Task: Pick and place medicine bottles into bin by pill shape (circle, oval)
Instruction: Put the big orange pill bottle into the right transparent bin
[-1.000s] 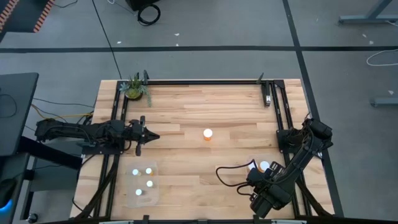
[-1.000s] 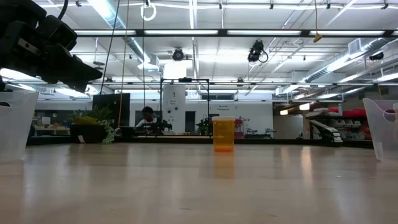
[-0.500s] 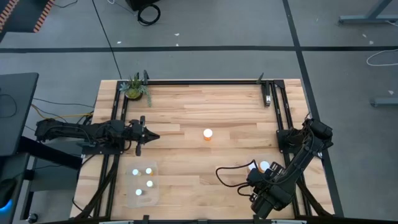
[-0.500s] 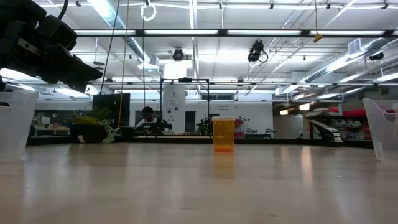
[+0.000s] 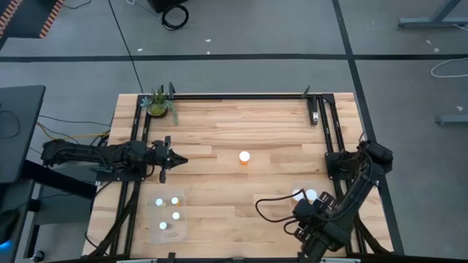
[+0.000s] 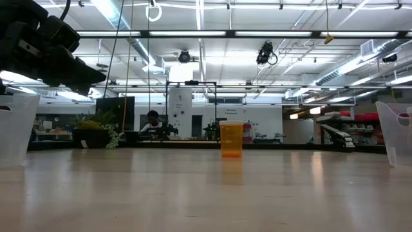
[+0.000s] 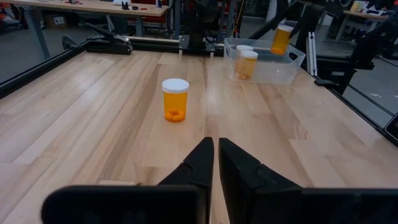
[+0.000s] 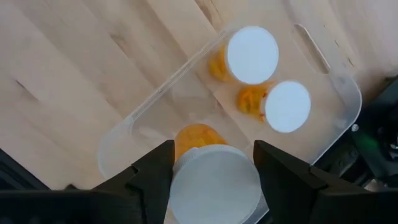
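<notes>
Your two arms are dark, matte, jointed; a black cable loops off the right arm. Left gripper fingers taper, wedge-shaped.

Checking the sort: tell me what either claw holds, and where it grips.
Right claw grips an orange bottle by its white cap, above the clear bin. Left claw holds nothing.

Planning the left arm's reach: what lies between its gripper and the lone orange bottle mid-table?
Only bare tabletop, per the left wrist view, between the left gripper and the orange bottle.
</notes>
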Robot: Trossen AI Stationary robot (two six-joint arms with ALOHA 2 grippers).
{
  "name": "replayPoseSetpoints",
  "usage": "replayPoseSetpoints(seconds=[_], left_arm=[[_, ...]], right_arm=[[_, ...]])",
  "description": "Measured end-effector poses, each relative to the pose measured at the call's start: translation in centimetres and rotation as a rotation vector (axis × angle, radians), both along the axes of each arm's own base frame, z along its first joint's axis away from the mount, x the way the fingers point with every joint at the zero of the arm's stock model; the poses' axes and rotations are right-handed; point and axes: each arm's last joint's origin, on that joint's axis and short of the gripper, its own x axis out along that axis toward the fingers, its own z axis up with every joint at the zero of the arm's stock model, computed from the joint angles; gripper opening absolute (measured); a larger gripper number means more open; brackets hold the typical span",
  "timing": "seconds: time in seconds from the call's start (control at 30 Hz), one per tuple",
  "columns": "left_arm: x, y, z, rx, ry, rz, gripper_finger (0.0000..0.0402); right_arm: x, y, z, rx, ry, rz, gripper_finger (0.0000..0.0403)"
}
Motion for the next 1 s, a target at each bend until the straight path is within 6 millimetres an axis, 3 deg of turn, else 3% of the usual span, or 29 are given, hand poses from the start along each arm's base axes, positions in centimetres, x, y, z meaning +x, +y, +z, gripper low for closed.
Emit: replayPoseSetpoints(seconds=[0.6, 0.83, 1.0], left_arm=[[0.0, 0.0, 0.0, 0.0, 0.0, 0.0, 0.0034], [0.0, 0.0, 0.0, 0.0, 0.0, 0.0, 0.0028], [0.0, 0.0, 0.0, 0.001, 0.0, 0.0, 0.0024]], right_arm=[[-2.0, 1.6, -0.2, -0.014, -0.13, -0.098, 0.0219], [-2.8, 0.7, -3.6, -0.054, -0.037, -0.092, 0.0219], [-3.3, 0.1, -5.0, -0.069, 0.015, -0.105, 0.0219]])
